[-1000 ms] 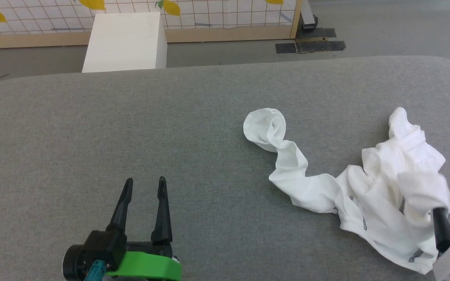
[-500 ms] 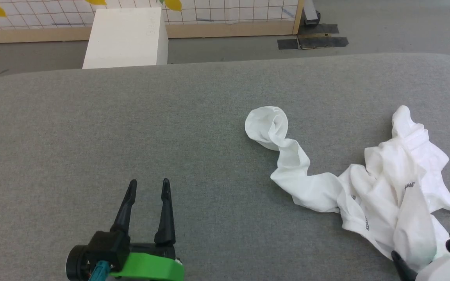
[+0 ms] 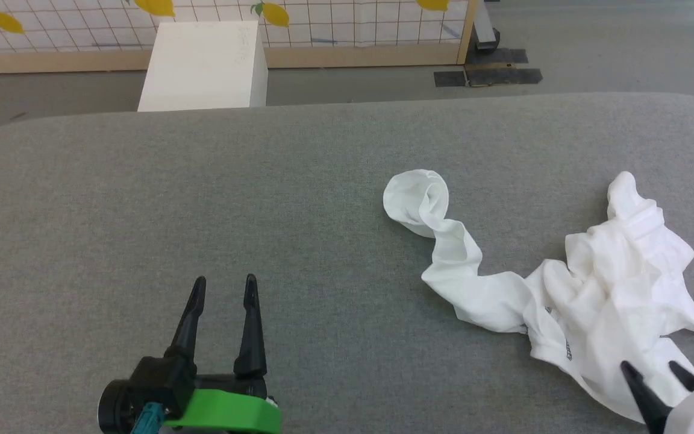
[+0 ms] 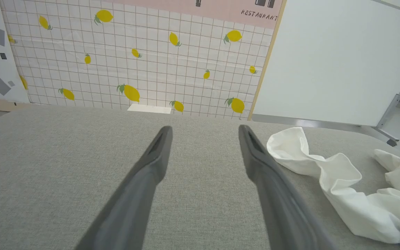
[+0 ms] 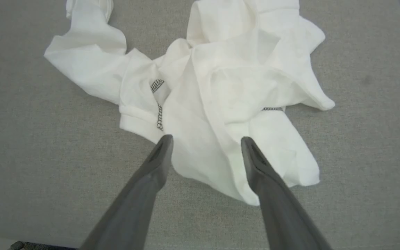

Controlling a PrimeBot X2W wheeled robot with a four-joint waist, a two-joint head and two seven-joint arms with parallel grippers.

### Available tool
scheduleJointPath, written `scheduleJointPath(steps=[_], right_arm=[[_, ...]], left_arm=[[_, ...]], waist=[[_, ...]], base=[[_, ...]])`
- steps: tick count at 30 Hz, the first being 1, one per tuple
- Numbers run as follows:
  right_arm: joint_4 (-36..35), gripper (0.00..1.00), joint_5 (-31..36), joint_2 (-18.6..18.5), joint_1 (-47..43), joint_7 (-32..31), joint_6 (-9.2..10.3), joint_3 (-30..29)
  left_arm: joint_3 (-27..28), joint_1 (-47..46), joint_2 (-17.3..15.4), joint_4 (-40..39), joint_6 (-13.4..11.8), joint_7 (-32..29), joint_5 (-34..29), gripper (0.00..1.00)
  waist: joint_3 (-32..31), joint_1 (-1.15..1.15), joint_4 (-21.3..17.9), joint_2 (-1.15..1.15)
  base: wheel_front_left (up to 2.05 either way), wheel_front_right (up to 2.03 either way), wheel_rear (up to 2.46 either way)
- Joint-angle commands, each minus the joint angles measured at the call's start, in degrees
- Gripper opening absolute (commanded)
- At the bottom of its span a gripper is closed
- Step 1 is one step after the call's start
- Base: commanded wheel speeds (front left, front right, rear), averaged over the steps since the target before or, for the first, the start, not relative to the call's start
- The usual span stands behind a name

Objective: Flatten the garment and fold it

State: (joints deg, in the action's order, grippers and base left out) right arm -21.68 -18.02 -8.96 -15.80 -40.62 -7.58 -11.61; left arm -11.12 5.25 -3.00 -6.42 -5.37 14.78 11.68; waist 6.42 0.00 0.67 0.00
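Garment (image 3: 600, 289) crumpled on grey table (image 3: 202, 199), right jaws spread above

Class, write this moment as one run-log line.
phase: flatten pending | garment: crumpled on grey surface | left hand: open, empty | right hand: open over garment's near edge

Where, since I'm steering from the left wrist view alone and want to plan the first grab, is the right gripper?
Observer: The right gripper is poised over the near edge of the garment, toward the right side of the table.
Operator: Is it gripping cloth?
Observer: No. Its jaws stand open, with fabric showing between the fingers but none pinched.
Operator: How does the bulk lie?
Observer: Crumpled in a heap, with dark zigzag stitching exposed on folded-over seams.
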Motion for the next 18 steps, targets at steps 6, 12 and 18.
scheduleJointPath(steps=[6, 12, 18], right_arm=[[-7.2, 1.0, 1.5, 0.4, 0.0, -0.5, 0.09, -2.1], [-10.1, 1.0, 6.8, 3.7, 4.9, 10.5, 0.09, -5.7], [-6.6, 1.0, 11.5, 5.8, 6.2, 24.7, 0.09, -7.0]], left_arm=[[0.3, 1.2, 0.1, -0.6, -0.7, 0.2, 0.7, 1.0], [0.4, 1.4, 0.1, -1.5, -0.5, 0.2, 0.6, 1.0], [-0.4, 1.6, 0.1, -3.7, -0.2, 0.2, 0.1, 1.0]], waist=[[-1.4, 0.0, 0.1, 0.0], [-1.9, 0.0, -0.2, 0.0], [-2.0, 0.0, -0.3, 0.0]], base=[[0.0, 0.0, 0.0], [0.0, 0.0, 0.0], [0.0, 0.0, 0.0]])
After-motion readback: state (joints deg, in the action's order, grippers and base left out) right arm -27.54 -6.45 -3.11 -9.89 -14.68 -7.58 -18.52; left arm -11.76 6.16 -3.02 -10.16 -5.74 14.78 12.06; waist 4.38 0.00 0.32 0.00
